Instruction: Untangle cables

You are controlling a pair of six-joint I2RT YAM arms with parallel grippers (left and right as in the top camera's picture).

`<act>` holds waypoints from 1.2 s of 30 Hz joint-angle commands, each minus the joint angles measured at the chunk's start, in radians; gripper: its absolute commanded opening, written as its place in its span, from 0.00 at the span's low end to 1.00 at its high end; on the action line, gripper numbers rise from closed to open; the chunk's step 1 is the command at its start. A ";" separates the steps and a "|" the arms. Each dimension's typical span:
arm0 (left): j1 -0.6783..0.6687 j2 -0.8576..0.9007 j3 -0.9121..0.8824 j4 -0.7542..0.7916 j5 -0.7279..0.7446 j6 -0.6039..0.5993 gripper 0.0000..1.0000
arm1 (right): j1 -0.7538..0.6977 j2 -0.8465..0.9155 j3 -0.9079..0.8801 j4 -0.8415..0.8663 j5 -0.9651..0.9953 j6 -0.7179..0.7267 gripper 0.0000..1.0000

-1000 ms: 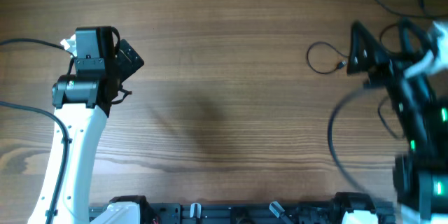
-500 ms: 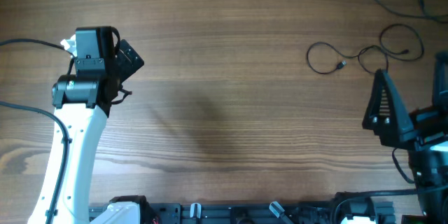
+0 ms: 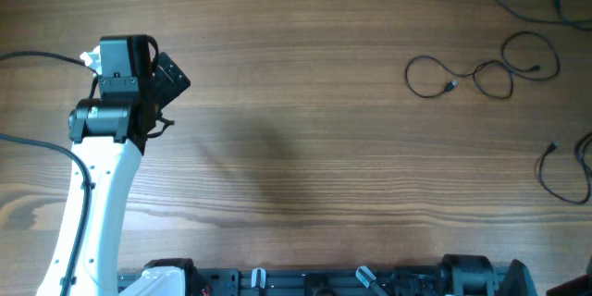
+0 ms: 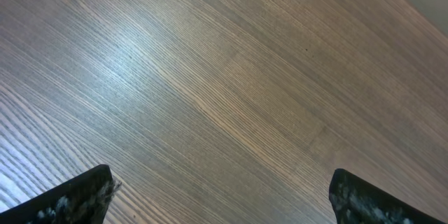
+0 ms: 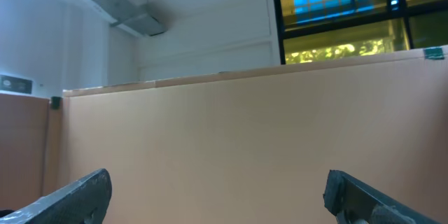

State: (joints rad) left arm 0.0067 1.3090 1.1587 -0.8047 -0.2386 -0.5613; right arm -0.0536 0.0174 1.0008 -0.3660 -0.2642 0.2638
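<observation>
Cables [image 3: 450, 85] lie on the right side of the table [image 3: 305, 55]. One looped black cord with a small plug sits toward the far right, another at the far right corner, and a third by the right edge nearer in. The left fingers [image 4: 84, 194] are spread wide above bare wood on the left, well apart from the cords. The right fingers [image 5: 80, 190] are spread wide and empty too, facing a tan partition [image 5: 224, 126] and a window [image 5: 357, 14].

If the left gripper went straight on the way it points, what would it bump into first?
Most likely the bare wooden table: the left gripper, jaws open, points down at plain wood with nothing between. The cables lie far off on the other side.
</observation>
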 commanded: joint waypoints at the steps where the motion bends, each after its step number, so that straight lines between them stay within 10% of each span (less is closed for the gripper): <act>1: 0.004 -0.004 0.005 0.002 -0.005 0.008 1.00 | 0.056 -0.013 -0.033 0.009 0.042 -0.001 1.00; 22: 0.004 -0.004 0.005 0.002 -0.005 0.008 1.00 | 0.056 -0.014 -0.895 0.328 0.264 -0.002 1.00; 36: 0.004 -0.004 0.005 0.002 -0.005 0.008 1.00 | 0.056 -0.014 -0.996 0.369 0.178 -0.246 1.00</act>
State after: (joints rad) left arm 0.0067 1.3090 1.1587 -0.8047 -0.2386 -0.5613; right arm -0.0006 0.0174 0.0074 0.0006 -0.0780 0.0559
